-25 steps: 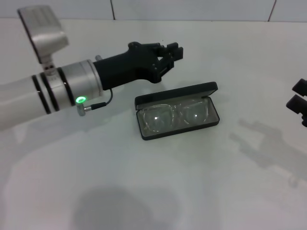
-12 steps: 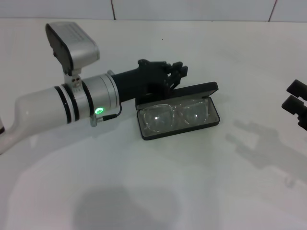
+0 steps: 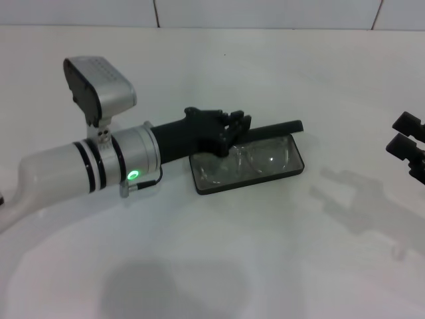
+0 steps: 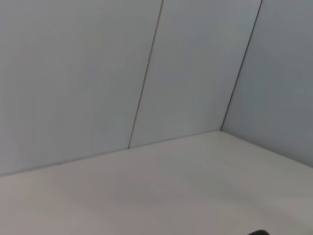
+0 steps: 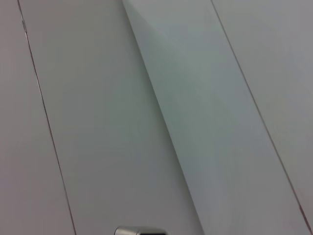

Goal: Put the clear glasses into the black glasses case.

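**Left gripper at case lid, glasses in tray**

White tabletop (image 3: 219,266) fills the head view, with pale tiled wall along the far edge. I see the black glasses case (image 3: 265,174) near centre, long axis running roughly 8 to 2 o'clock. Its lid is tipped partway down over the tray, the lid edge showing as a dark bar along the far side. The clear glasses (image 3: 255,159) lie inside the tray on the grey lining; both lenses are visible, the one toward 9 o'clock partly covered by the gripper.

The left gripper (image 3: 234,129) reaches in from 9 o'clock and sits at the case's far-left corner, fingertips (image 3: 242,125) against the lid's middle. I cannot tell whether its fingers are spread or closed, or whether they grip the lid or only press on it.

The right gripper (image 3: 408,143) sits at the 3 o'clock edge, well apart from the case; its finger state I cannot tell.

Both wrist views show only wall panels and bare surface.
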`<state>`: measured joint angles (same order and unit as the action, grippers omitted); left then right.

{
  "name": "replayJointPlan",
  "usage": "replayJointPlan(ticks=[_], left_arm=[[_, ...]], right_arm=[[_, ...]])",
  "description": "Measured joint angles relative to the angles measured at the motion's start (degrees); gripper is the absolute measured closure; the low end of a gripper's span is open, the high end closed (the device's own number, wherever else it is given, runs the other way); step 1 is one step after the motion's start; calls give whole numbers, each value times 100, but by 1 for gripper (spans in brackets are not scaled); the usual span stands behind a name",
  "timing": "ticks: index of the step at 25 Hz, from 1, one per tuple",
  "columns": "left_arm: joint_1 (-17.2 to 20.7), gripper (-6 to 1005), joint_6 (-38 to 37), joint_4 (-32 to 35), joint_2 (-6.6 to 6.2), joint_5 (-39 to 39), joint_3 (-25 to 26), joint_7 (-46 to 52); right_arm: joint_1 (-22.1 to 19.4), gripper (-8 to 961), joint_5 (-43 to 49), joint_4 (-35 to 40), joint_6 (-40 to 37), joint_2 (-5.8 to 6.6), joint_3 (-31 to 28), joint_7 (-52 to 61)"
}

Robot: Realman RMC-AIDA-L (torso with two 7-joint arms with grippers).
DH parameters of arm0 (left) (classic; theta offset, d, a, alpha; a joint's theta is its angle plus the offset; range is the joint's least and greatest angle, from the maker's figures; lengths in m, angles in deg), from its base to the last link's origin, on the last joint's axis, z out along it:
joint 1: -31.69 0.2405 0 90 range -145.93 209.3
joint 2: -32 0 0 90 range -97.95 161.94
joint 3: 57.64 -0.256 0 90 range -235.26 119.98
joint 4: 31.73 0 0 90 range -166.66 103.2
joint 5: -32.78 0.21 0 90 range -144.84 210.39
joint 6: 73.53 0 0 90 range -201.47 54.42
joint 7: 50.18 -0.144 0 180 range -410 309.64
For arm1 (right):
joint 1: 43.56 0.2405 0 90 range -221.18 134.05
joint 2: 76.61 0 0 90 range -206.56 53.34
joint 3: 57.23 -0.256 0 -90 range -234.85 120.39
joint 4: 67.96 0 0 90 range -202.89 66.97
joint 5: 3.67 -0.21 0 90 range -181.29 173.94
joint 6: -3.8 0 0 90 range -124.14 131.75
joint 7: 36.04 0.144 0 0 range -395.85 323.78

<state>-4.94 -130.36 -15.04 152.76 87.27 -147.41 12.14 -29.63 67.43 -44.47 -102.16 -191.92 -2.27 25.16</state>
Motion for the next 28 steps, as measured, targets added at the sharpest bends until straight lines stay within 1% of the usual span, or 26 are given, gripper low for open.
replayJointPlan(ticks=[8, 10, 12, 15, 19, 22, 26, 28], left_arm=[[375, 863, -65, -9, -1, -24, -198, 15], [481, 863, -106, 7, -1, -166, -337, 14], [602, 863, -317, 102, -8, -478, -517, -2], [842, 863, -864, 485, -49, -699, -579, -14], [1282, 863, -1891, 1299, -118, -693, -484, -81], [1538, 855, -2299, 1773, -167, -548, -452, -203], [1787, 823, -2510, 2183, -319, -256, -452, -194], [1909, 807, -2653, 2307, -452, -38, -446, -122]], right_arm=[[24, 505, 0, -55, 21, -1, -2, 34], [24, 504, 0, -55, 21, -1, 2, 39], [21, 504, 0, -55, 7, 0, 3, 43], [20, 504, 11, -52, -1, 0, 8, 48], [29, 504, 44, -8, -12, 0, 39, 50], [30, 504, 47, 3, -1, 16, 43, 50], [37, 504, 90, 38, 106, 57, 44, 51], [73, 504, 336, 169, 143, 87, 51, 77]])
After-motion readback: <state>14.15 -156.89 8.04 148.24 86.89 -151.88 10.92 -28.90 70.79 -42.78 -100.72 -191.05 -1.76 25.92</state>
